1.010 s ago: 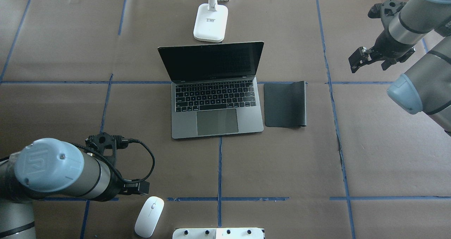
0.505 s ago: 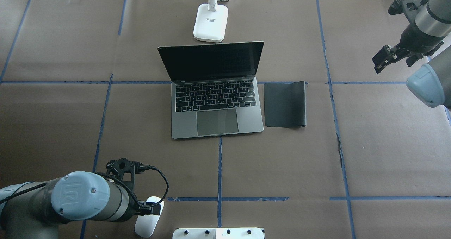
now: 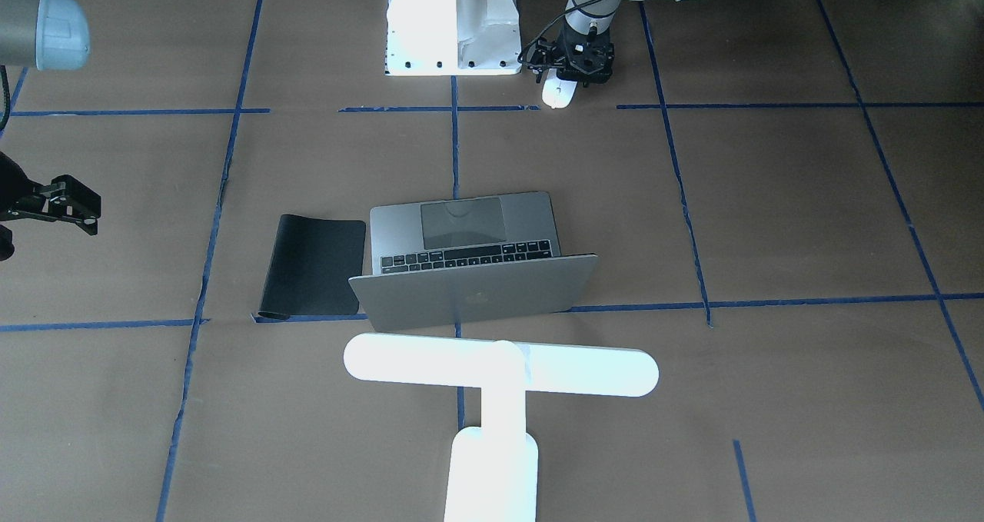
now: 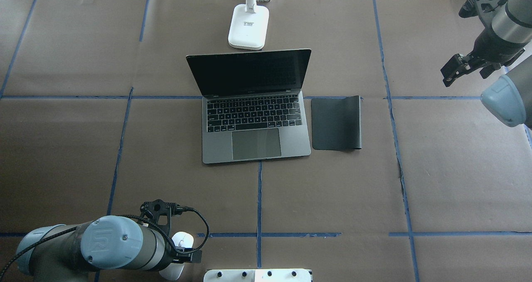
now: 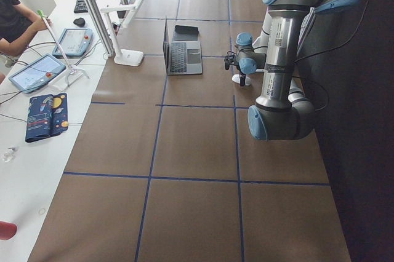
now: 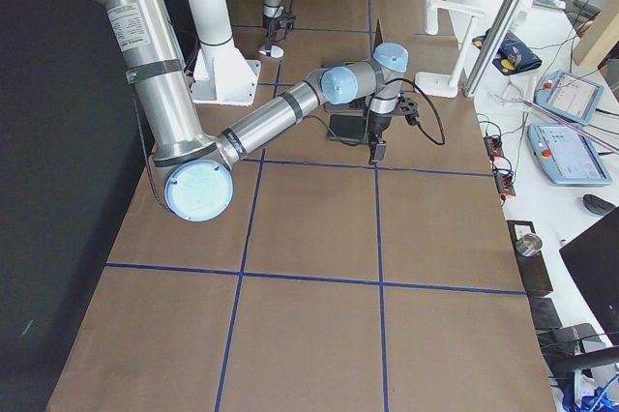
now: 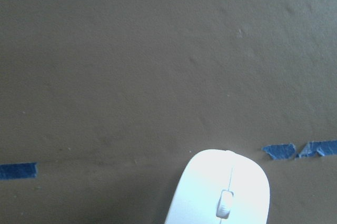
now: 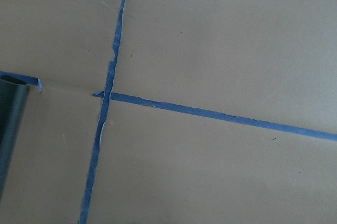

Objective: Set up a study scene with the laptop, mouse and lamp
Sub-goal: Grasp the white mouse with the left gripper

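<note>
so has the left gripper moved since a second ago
Yes. In the overhead view the left gripper has shifted toward the robot's base and slightly right, crossing the blue tape line to sit over the mouse.

1. The table (image 4: 332,199) is covered in brown paper, split into large rectangles by blue tape lines (image 4: 259,199).
2. The laptop (image 4: 255,124) sits open near the middle, keyboard toward the robot.
3. A black mat (image 4: 336,123) lies flat just beside the laptop on the robot's right, the edge away from the laptop curled up.
4. The lamp (image 4: 248,26) stands on its base just behind the laptop's lid.
5. The mouse (image 4: 183,239) lies well apart from the laptop, toward the robot and to its left, with its nose at a tape line.
6. A white pedestal (image 4: 257,275) with bolt holes stands at the robot's edge, straight in front of the laptop.
</note>
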You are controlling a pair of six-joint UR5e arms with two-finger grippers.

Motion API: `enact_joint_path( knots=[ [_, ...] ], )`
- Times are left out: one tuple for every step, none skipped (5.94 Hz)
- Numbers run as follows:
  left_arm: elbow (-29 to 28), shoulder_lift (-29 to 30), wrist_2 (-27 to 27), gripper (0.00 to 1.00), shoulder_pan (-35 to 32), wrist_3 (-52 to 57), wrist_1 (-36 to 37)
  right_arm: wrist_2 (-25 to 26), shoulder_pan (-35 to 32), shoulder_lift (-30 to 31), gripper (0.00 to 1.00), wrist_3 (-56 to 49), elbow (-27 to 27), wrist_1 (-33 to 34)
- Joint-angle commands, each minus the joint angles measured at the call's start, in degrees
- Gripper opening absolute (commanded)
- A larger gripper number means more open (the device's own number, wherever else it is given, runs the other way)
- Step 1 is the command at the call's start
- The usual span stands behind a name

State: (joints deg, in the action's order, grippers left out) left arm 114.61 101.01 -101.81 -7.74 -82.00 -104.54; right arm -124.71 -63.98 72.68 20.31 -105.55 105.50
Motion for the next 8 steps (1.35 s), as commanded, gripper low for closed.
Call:
enact_joint_path(
  knots=[
    [-0.26,0.16,0.12,1.0,0.27,-0.18,-0.23,0.0,0.0,-0.08,1.0,0.08,0.08,0.15],
    [-0.27,0.16,0.55,0.7,0.18,-1.05,-0.14,0.0,0.0,-0.17,1.0,0.08,0.0,0.24],
    [0.52,0.24,0.56,0.34,0.18,-1.32,-0.14,-0.09,0.0,-0.17,1.0,0.17,-0.26,0.32],
    [0.7,0.24,0.56,0.13,0.01,-1.32,-0.05,-0.09,-0.09,-0.17,1.0,0.17,-0.27,0.24],
    [3.4,0.16,0.47,0.05,-0.95,-1.41,1.08,-0.09,-0.18,-0.17,1.0,0.17,-0.44,0.24],
    [6.99,0.5,0.38,0.05,-1.74,-1.32,6.31,-0.18,-0.53,0.0,1.0,0.08,-0.44,0.32],
    [6.25,6.69,0.38,0.05,-5.14,-0.54,10.36,-0.18,-0.53,0.96,1.0,-0.18,-0.53,-0.11],
    [0.93,17.28,0.12,0.05,-8.92,0.17,14.32,-0.26,-2.01,3.49,1.0,-4.62,-1.23,-0.2]
  ],
)
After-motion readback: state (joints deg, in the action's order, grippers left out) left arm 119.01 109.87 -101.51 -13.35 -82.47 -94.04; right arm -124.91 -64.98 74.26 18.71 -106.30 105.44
